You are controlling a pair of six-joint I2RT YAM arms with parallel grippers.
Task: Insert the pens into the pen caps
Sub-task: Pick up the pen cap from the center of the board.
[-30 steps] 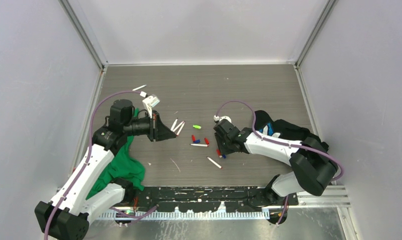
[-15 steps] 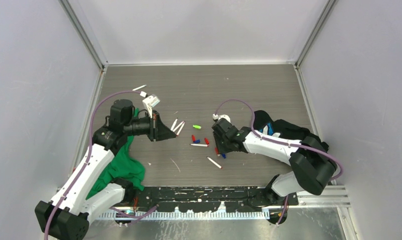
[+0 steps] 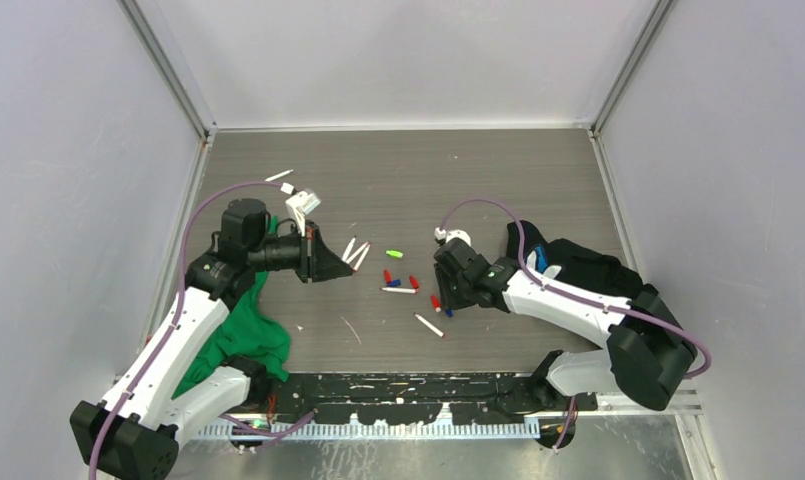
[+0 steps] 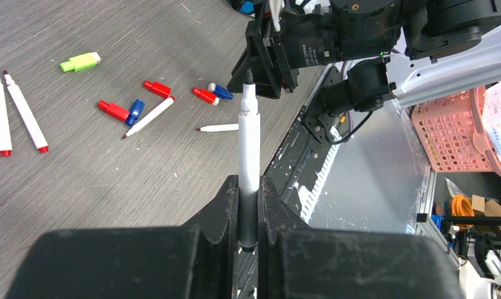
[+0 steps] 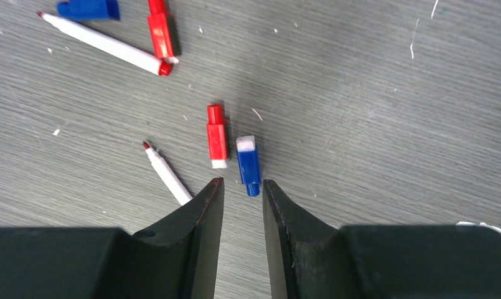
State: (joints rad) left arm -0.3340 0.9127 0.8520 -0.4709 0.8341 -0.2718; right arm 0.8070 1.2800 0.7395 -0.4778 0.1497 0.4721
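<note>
L gripper (image 4: 249, 184): jaws clamped on a white black-tipped pen (image 4: 248, 137). Barrel sticks straight out past the jaws, clear of the table (image 3: 498, 180), tip pointing right toward the other arm.

R gripper (image 5: 242, 185): jaws part open w/ nothing between them, tips low over the table, centre-right. Just ahead of them I see a blue cap (image 5: 248, 165) and a red cap (image 5: 217, 138) lying side by side, close together. Blue one's end sits right at the mouth of the gap; can't tell if it touches a jaw. Beside them a red-tipped pen (image 5: 167, 174) lies loose, back end hidden under one jaw.

Further left in the scene: a long white pen (image 5: 101, 42) w/ red ends, a second red cap (image 5: 160, 28) by its end, and a second blue cap (image 5: 88, 9).

Mid-table, far side of the cluster: lime green cap (image 3: 394, 254). Two red-ended pens (image 4: 25, 112) lie side by side near the L gripper's tips. Green cloth (image 3: 240, 330) lies bunched under the L arm, near left.
</note>
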